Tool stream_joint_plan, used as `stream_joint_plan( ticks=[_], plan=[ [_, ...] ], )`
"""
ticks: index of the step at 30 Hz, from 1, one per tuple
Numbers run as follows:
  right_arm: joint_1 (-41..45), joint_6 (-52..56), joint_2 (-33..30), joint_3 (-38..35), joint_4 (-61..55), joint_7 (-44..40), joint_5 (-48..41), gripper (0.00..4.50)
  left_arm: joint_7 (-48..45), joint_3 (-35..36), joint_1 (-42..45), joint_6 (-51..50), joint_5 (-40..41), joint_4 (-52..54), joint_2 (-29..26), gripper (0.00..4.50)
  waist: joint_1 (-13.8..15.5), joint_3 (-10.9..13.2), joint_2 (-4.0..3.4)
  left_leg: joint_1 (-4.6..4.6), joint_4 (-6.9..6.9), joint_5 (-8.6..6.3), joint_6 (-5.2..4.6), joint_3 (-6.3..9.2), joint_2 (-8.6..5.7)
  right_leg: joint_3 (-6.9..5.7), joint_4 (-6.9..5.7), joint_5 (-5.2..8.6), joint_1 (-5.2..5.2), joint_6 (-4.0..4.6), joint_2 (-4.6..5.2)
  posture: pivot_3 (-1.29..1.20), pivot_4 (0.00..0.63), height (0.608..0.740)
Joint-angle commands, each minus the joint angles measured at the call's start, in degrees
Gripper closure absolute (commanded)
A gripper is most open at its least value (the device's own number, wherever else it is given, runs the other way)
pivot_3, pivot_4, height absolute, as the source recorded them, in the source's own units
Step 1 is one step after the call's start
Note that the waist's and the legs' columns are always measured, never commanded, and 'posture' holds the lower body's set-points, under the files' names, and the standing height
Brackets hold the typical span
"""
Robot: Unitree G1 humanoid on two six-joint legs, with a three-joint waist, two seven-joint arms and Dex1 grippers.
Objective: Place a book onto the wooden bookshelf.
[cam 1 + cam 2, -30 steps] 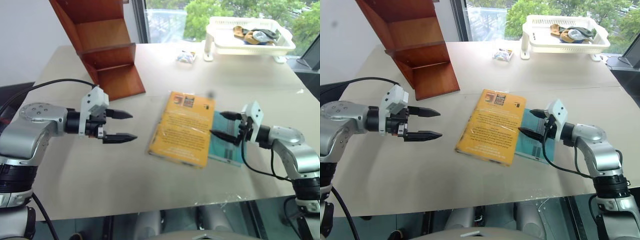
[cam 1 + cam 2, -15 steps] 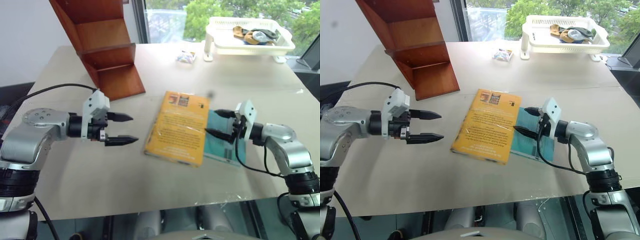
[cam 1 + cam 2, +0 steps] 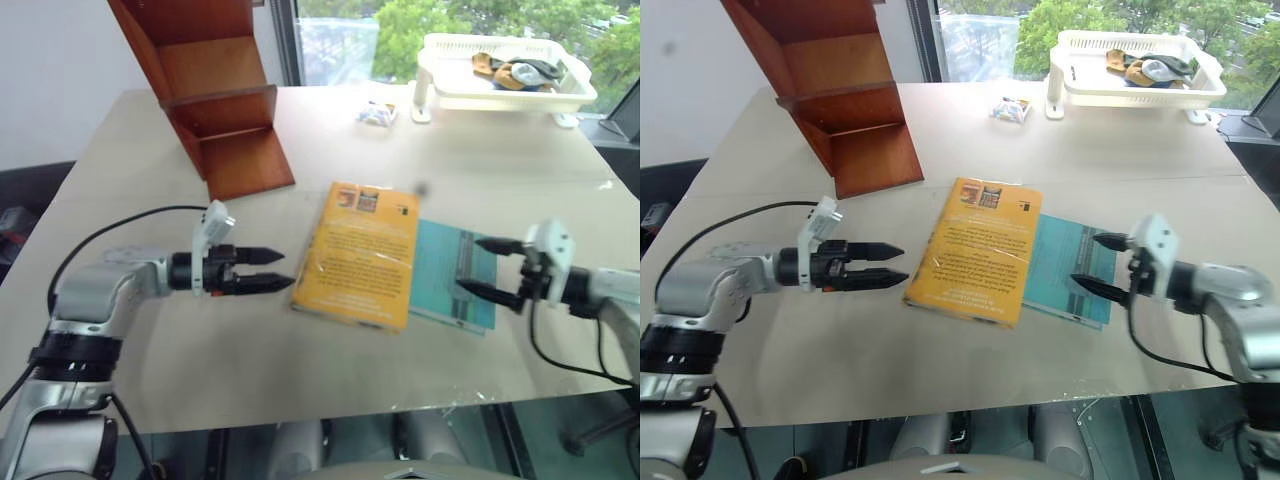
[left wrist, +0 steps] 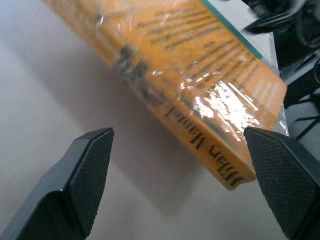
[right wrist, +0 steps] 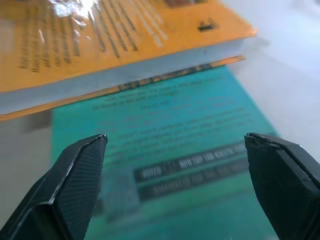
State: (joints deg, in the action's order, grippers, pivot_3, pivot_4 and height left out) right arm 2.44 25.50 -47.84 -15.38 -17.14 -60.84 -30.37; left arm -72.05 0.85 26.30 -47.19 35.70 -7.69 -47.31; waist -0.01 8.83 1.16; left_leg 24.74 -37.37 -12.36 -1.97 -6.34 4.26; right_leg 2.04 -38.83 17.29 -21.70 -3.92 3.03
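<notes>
Lying flat near the middle of the pale, matte table [image 3: 970,400], the book [image 3: 975,250] is a thick orange-yellow paperback with a glossy, glare-catching cover, a white page block and a row of small pictures near its far cover edge. Its right portion overlaps a thinner teal book [image 3: 1075,270] with a smooth cover. Dark lettering runs along the orange spine in the left wrist view; it appears to read "Hilary Mantel". White lines of print on the teal cover are not legible.

At the far left of the table stands the wooden bookshelf [image 3: 845,100], reddish-brown, with slanted side panels and stepped shelves. A white slotted plastic basket tray [image 3: 1135,70] sits at the far right.

Left gripper [image 3: 890,265]: forearm extended low over the table, black tapered fingers pointing right at the spine, spread wide, holding nothing, just short of the book.

Right gripper [image 3: 1095,265]: fingers pointing left over the teal book's right edge, spread wide, holding nothing.
</notes>
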Motion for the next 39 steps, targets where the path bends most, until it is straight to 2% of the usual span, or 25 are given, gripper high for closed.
stream_joint_plan(
  ticks=[1,5,11,17,20,26,30,32,35,36,37,39],
  plan=[
    [-4.5,6.7,-4.5,-11.3,-9.2,-1.6,-8.5,0.00,-0.9,0.6,4.4,-3.9,1.5,-5.1,1.5,0.07,0.0,0.0,0.00,0.01,-0.01,0.00,0.00,0.04,0.00,-0.04,0.01,0.00,0.01,0.00,0.00,0.00,0.150,0.740],
    [-8.4,14.2,-7.3,-22.8,-16.6,-1.0,-19.3,0.00,-2.9,-0.9,9.9,-11.5,2.9,-12.1,4.0,0.07,-0.3,0.0,0.03,0.01,-0.02,-0.01,-0.01,0.31,-0.01,-0.02,0.01,0.00,0.04,-0.01,0.00,0.00,0.150,0.740],
    [-13.3,21.5,-8.7,-37.5,-20.3,-2.4,-35.3,0.00,-6.9,-6.1,16.3,-17.7,1.0,-21.3,6.7,0.07,-0.4,0.1,0.15,0.07,-0.02,-0.01,-0.02,0.45,-0.04,-0.09,0.07,0.00,0.05,-0.01,0.00,0.00,0.150,0.740],
    [-19.7,22.2,-7.5,-43.8,-23.3,-4.0,-39.7,0.00,-11.6,-8.4,22.0,-19.1,-0.8,-31.0,9.3,0.07,-0.4,0.1,0.32,0.13,-0.03,-0.01,-0.02,0.55,-0.05,-0.17,0.08,0.00,0.05,0.00,0.01,0.00,0.150,0.740],
    [-21.2,21.4,-7.2,-44.4,-23.7,-3.7,-39.9,0.00,-13.0,-8.4,24.1,-19.1,-1.8,-34.9,10.5,0.07,-0.5,0.1,0.34,0.15,-0.04,-0.01,-0.03,0.59,-0.06,-0.20,0.10,0.00,0.06,-0.01,0.01,0.00,0.150,0.740],
    [-22.1,19.8,-7.5,-43.8,-22.0,-4.4,-38.3,0.00,-19.8,-14.7,24.1,-16.6,-6.7,-38.5,11.8,0.07,-0.6,0.2,0.35,0.17,-0.04,-0.01,-0.03,0.62,-0.06,-0.22,0.10,0.00,0.05,0.00,0.01,0.00,0.150,0.740],
    [-21.4,19.1,-8.5,-43.7,-20.3,-5.2,-37.7,0.00,-20.4,-14.6,25.6,-15.6,-7.1,-41.9,12.8,1.79,-0.5,0.2,0.36,0.23,-0.05,-0.01,-0.03,0.67,-0.07,-0.27,0.13,0.00,0.05,0.00,0.02,0.00,0.150,0.740],
    [-21.4,18.9,-8.6,-43.7,-19.9,-5.6,-37.4,0.00,-20.4,-12.4,27.4,-15.7,-6.8,-44.8,13.4,2.32,-0.4,0.2,0.38,0.23,-0.05,-0.01,-0.03,0.68,-0.07,-0.28,0.13,0.00,0.05,0.00,0.03,0.00,0.150,0.740],
    [-21.6,18.4,-8.5,-43.4,-19.3,-6.4,-36.7,0.00,-20.4,-10.9,28.6,-16.2,-6.5,-46.8,13.7,3.41,-0.4,0.2,0.39,0.30,-0.08,-0.01,-0.03,0.80,-0.07,-0.42,0.14,0.00,0.04,0.00,0.03,0.00,0.150,0.740],
    [-21.7,18.2,-8.4,-43.3,-19.2,-6.7,-36.3,0.00,-20.4,-11.0,28.5,-16.4,-6.4,-46.6,13.6,3.90,-0.4,0.2,0.39,0.33,-0.08,-0.01,-0.03,0.81,-0.07,-0.43,0.16,0.00,0.03,0.00,0.03,0.00,0.150,0.740],
    [-21.8,18.0,-8.3,-43.1,-19.1,-6.9,-36.0,0.00,-20.4,-11.1,28.2,-16.7,-6.2,-45.9,13.5,4.20,-0.4,0.2,0.39,0.33,-0.08,-0.01,-0.03,0.81,-0.08,-0.43,0.18,0.00,0.04,0.00,0.03,0.00,0.150,0.740],
    [-21.9,17.8,-8.1,-43.0,-19.0,-7.1,-35.9,0.00,-20.4,-10.9,27.8,-17.3,-5.2,-44.1,13.0,4.41,-0.4,0.2,0.39,0.36,-0.07,-0.01,-0.03,0.81,-0.08,-0.43,0.22,0.00,0.03,0.00,0.03,0.00,0.150,0.740]
  ],
)
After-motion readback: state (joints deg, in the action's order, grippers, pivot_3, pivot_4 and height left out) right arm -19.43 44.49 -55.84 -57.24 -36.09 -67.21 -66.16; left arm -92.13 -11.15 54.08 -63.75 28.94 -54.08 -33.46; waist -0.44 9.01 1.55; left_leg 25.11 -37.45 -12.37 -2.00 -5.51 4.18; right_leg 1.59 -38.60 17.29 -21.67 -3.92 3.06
